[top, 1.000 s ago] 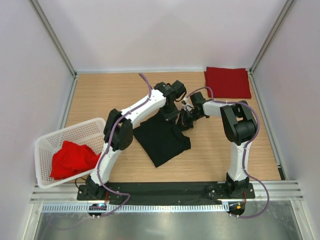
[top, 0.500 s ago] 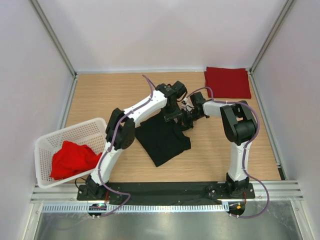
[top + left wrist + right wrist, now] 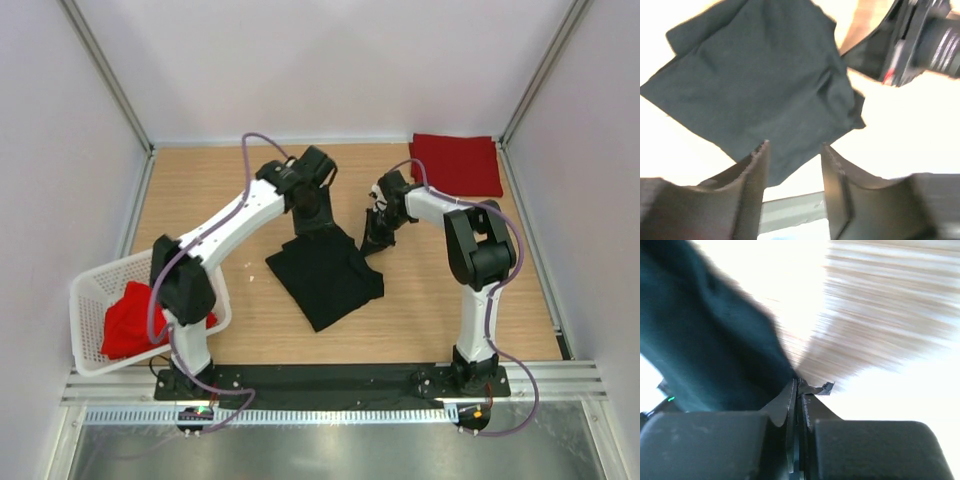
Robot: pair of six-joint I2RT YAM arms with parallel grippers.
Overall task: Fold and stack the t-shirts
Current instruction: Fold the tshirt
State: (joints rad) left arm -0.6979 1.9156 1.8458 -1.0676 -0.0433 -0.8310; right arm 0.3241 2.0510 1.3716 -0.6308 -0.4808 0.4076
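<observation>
Wooden table (image 3: 200,190), black t-shirt (image 3: 325,285) under parted, empty left jaws, its corner pinched in clenched right jaws

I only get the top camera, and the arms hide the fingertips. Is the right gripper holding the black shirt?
Observer: Yes. In the right wrist view the right gripper is shut, pinching an edge of the black shirt.
Operator: And the other one?
Observer: The left wrist view shows the left gripper open with nothing between its jaws. The shirt lies below it.
</observation>
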